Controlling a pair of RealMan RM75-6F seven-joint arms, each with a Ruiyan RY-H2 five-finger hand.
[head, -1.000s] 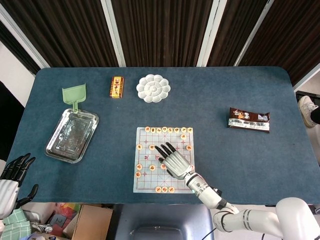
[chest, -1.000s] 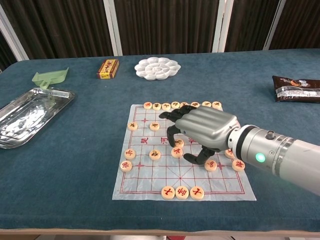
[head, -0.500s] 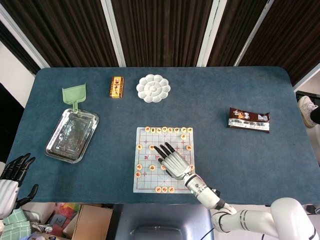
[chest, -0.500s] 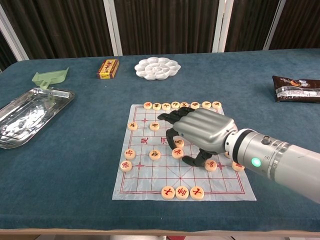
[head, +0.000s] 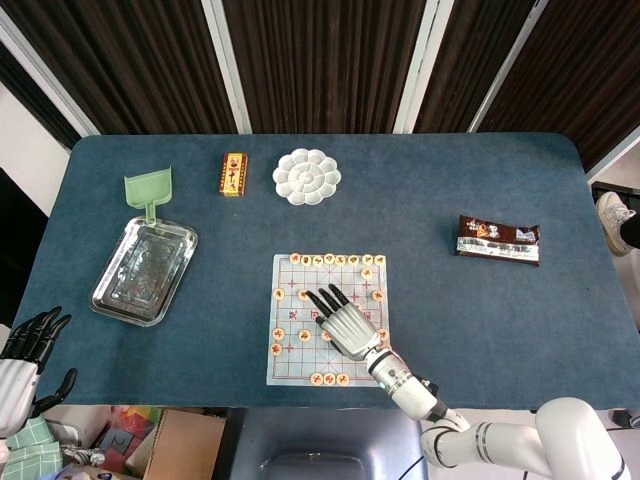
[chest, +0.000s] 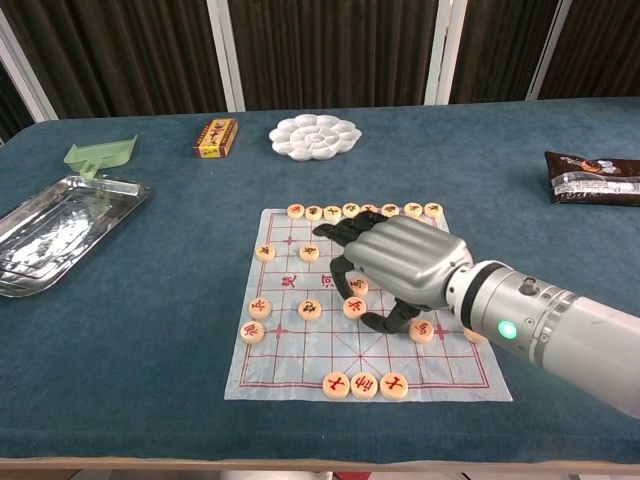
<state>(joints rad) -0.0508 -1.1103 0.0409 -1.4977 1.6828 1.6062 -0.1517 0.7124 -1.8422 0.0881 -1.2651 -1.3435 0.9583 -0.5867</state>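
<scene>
Nearest the robot, the left hand (head: 25, 350) is being held off the near left edge of the desk (head: 200, 330), its dark fingers spread and nothing being gripped. Just beyond the near edge, three round chess pieces (chest: 364, 384) are lying in a row on the near margin of the chessboard sheet (chest: 300, 370). Over the middle of that sheet the right hand (chest: 400, 262) is being held palm down, its fingers (chest: 335, 232) curled downward and slightly parted above the board; a round piece (chest: 353, 307) is sitting just under the fingertips and thumb, but whether it is actually being pinched cannot be told from either view. Other pieces are lying around the hand: a few to its left on the grid, one or two at its right side beside the wrist, and a row of pieces (chest: 350, 210) is lining the far edge of the sheet. Well to the left, a metal tray (head: 144, 272) is lying on the desk, with a green scoop (head: 148, 190) touching its far end. Well to the right of the board, a dark snack packet (head: 498, 239) is lying flat. Farther back, a small yellow box (head: 233, 173) and a white flower-shaped palette (head: 307, 176) are resting near each other, apart from the board.
</scene>
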